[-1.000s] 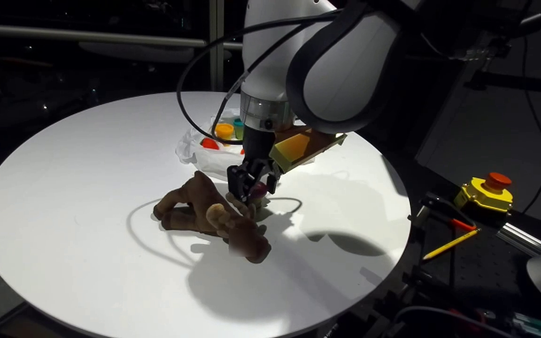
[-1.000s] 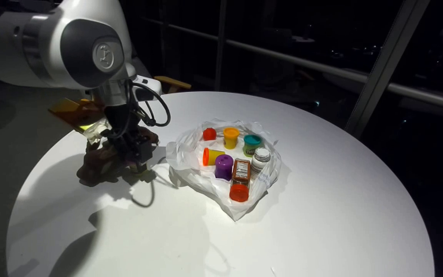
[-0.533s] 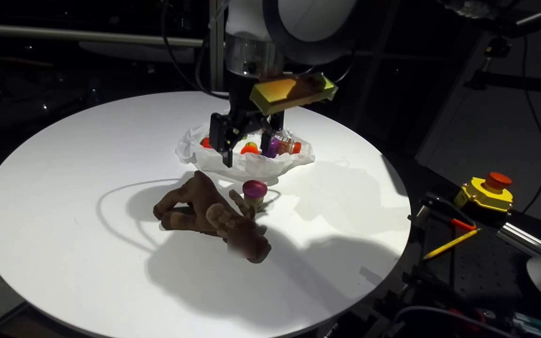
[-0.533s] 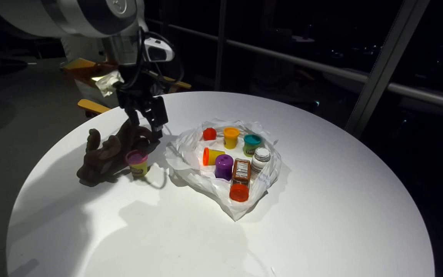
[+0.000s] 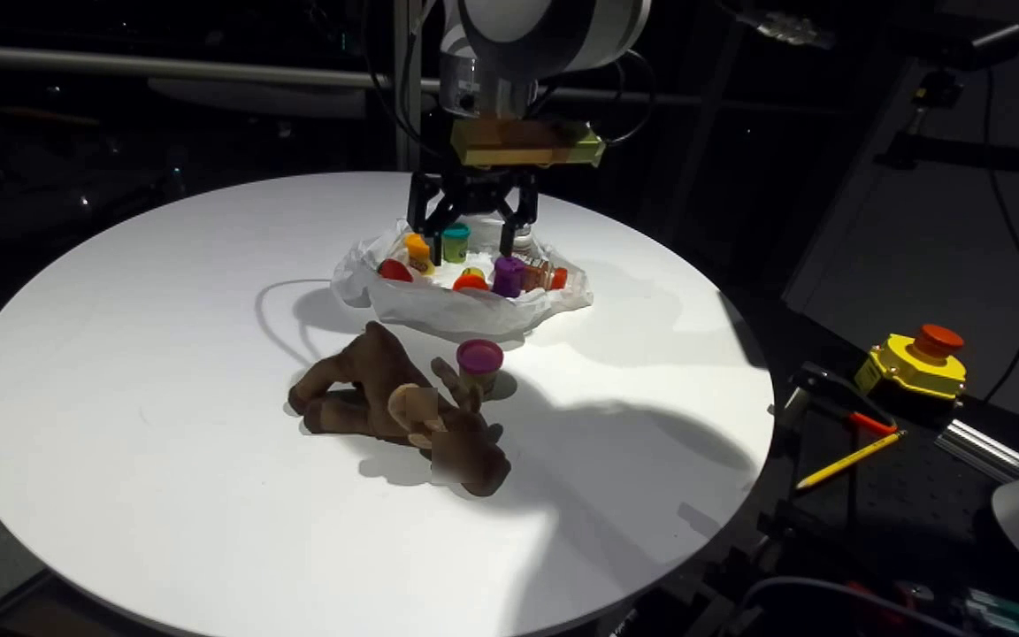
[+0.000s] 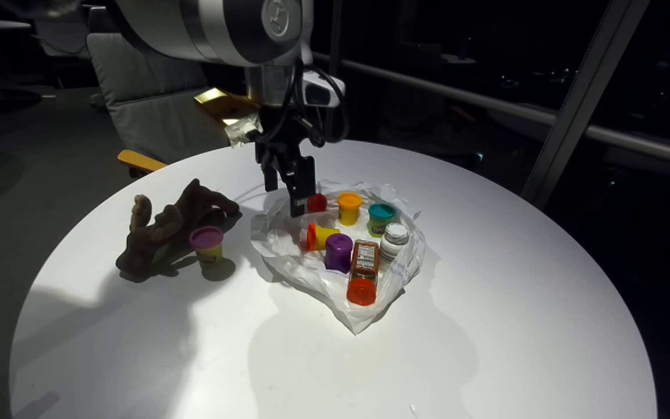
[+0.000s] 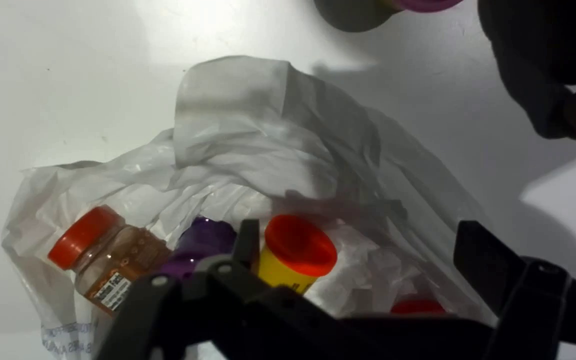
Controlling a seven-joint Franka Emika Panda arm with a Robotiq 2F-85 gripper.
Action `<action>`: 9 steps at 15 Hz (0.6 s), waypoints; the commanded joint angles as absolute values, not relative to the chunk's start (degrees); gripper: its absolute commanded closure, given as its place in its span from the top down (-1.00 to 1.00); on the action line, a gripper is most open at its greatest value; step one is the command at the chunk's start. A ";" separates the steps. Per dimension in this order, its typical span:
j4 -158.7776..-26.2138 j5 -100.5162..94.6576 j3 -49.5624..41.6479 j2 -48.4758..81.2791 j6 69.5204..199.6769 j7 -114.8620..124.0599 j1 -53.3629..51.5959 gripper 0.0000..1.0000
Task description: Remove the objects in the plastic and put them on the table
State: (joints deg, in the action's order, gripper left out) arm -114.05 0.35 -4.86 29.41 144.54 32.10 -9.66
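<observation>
A white plastic bag [image 6: 288,276] lies spread open on the table. In it are a red object [image 6: 317,203], an orange-lidded tub [image 6: 349,209], a teal-lidded tub [image 6: 381,219], a white bottle [image 6: 394,243], a red-capped spice jar [image 6: 364,270], a purple container [image 6: 339,254] and a yellow tub with a red-orange lid [image 6: 321,237], lying tilted. My gripper [image 5: 472,251] is open and empty above the bag. In the wrist view its fingers [image 7: 355,242] are wide apart; the left finger appears beside the yellow tub [image 7: 295,255], and the red object [image 7: 418,306] is partly hidden.
A brown plush animal [image 5: 386,394] lies on the round white table [image 5: 164,495]. A pink-lidded tub [image 5: 479,358] stands beside it, also seen in an exterior view [image 6: 207,245]. A yellow emergency-stop box [image 5: 912,367] is on the black side surface.
My gripper has let go of the pink-lidded tub beside the plush animal, risen, and moved over to above the bag. The tub stays standing on the table.
</observation>
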 commanded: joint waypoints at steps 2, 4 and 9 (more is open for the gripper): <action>-105.80 7.78 -3.03 39.13 143.75 31.46 -5.89 1.00; -104.00 9.95 -2.99 41.78 144.65 31.74 -5.24 1.00; -104.44 13.84 -3.24 42.26 150.14 32.25 -4.93 1.00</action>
State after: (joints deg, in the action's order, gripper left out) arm -105.06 11.21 -3.87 42.43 147.20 32.06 -5.58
